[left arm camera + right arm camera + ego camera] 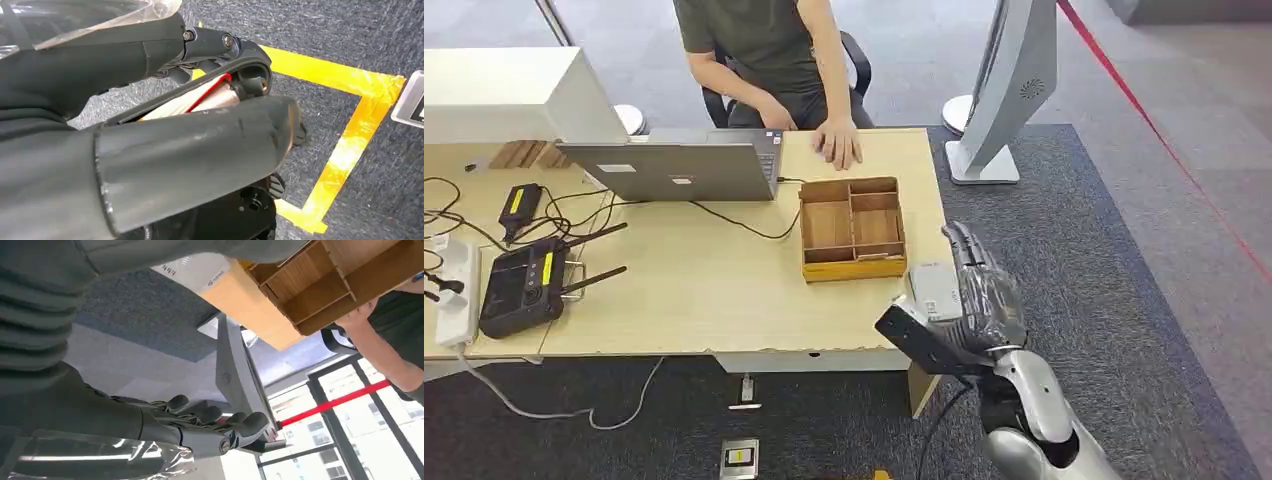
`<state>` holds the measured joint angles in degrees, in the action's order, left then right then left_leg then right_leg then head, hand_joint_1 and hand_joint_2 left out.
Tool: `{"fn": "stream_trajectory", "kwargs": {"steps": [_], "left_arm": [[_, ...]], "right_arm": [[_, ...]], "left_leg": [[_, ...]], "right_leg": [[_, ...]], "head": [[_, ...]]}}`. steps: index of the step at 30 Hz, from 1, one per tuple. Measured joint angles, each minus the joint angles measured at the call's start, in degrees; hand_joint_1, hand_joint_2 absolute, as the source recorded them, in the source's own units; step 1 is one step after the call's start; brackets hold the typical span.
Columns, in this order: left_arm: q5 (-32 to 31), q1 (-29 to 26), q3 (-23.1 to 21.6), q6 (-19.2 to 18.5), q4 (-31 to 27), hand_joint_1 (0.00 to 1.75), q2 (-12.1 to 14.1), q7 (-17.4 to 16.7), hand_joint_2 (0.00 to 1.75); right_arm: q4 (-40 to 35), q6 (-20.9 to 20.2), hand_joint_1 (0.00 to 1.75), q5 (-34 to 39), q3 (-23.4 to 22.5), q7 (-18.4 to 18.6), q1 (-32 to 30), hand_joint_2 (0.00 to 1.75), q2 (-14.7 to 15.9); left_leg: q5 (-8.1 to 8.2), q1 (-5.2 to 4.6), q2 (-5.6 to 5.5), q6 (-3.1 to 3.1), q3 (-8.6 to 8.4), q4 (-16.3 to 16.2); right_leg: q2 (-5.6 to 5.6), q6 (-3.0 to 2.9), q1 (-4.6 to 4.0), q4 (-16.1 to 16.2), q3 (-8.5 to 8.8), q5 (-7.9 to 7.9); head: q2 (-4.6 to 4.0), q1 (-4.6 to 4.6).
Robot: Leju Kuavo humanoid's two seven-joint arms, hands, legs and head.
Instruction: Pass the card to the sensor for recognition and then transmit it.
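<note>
Here, nearest to us, the left hand [150, 130] hangs low above the grey carpet. Its thick thumb and dark fingers are open, and a flat cream piece with a red edge shows between them. On the carpet below it we see an angle of yellow tape [350, 145], and a metal floor box [412, 100] just beyond the tape.

Further forward, the right hand [982, 300] is raised at the front right corner of the worktop [694, 290]. Clear film wraps the back of the hand. In the right wrist view its fingers [210, 417] are loosely curved, well apart from the thumb, and nothing lies between them, so the hand is released. Just beside this hand, at the same corner, sits the sensor [932, 290], a pale flat reader. We cannot tell whether the hand touches it.

Directly behind the sensor stands a wooden box [854, 268] divided into compartments, with its yellowish front wall facing us. Over on the left part of the worktop lie a black device with antennas [519, 285] and a white power strip [454, 290], with dark cables around them.

Further back an open laptop [674, 170] is turned away from us, and a thin cable runs from it toward the box. Behind it a seated person rests a hand [839, 143] flat on the far edge. To the right, off the worktop, a white stand [1004, 90] rises from the carpet, and a red line [1164, 140] crosses the floor beyond it.
</note>
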<state>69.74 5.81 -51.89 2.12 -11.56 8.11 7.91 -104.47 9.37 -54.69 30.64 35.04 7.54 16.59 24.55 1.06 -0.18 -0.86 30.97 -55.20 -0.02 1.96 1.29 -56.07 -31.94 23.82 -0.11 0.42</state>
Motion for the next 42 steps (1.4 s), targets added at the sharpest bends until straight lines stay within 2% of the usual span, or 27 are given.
{"fn": "stream_trajectory", "kwargs": {"steps": [6,10,15,20,24,26,42], "left_arm": [[0.2,0.0,0.3,0.3,0.0,0.0,-0.4,0.0,0.0],[0.4,0.1,0.3,0.8,0.0,0.0,-0.5,0.0,0.0],[0.7,0.2,0.3,1.0,0.0,0.0,-0.7,0.1,0.0],[0.8,0.2,0.4,1.0,0.0,0.0,-0.7,0.1,0.0],[0.7,0.1,0.4,1.0,0.0,0.0,-0.8,0.4,0.0],[0.7,0.1,0.5,1.0,0.0,0.0,-0.8,0.5,0.0],[0.4,0.1,1.2,1.0,0.0,0.0,-1.0,0.5,0.0]], "right_arm": [[5.8,0.1,0.0,-2.3,1.7,-0.1,1.3,1.75,-4.2],[11.5,1.8,0.0,-3.5,2.8,-2.6,3.9,1.75,-7.1],[17.0,2.4,0.0,-5.2,3.7,-2.9,6.9,1.75,-9.7],[20.7,3.7,0.0,-9.5,4.2,-2.1,8.7,1.75,-11.3],[24.6,6.4,0.0,-20.6,4.8,-1.9,11.4,1.75,-12.6],[26.4,6.7,0.0,-23.6,5.0,-2.3,12.3,1.75,-13.1],[37.4,6.6,0.0,-25.5,5.7,-4.7,16.6,1.75,-15.8]], "left_leg": [[0.0,0.0,0.0,0.0,0.01,0.0],[-0.02,0.01,-0.02,-0.02,0.02,0.0],[-0.03,0.02,-0.03,-0.03,0.0,0.0],[-0.03,0.02,-0.01,-0.04,0.01,0.0],[-0.03,0.01,-0.02,-0.04,0.01,0.0],[-0.03,0.02,-0.02,-0.04,0.0,0.0],[-0.03,0.02,-0.01,-0.04,0.0,0.0]], "right_leg": [[0.0,0.0,0.0,0.0,0.01,0.0],[-0.01,0.0,0.0,0.0,0.01,0.0],[-0.01,-0.01,-0.01,0.0,0.0,0.0],[-0.01,-0.01,-0.01,0.0,0.0,-0.01],[-0.01,-0.01,-0.01,0.0,-0.01,-0.01],[-0.01,-0.01,-0.01,0.0,0.0,-0.01],[-0.01,-0.01,-0.01,0.0,-0.01,-0.01]], "head": [[0.0,0.0],[0.0,-0.02],[0.0,0.04],[0.0,0.07],[0.0,0.04],[0.0,0.04],[0.0,0.04]]}}
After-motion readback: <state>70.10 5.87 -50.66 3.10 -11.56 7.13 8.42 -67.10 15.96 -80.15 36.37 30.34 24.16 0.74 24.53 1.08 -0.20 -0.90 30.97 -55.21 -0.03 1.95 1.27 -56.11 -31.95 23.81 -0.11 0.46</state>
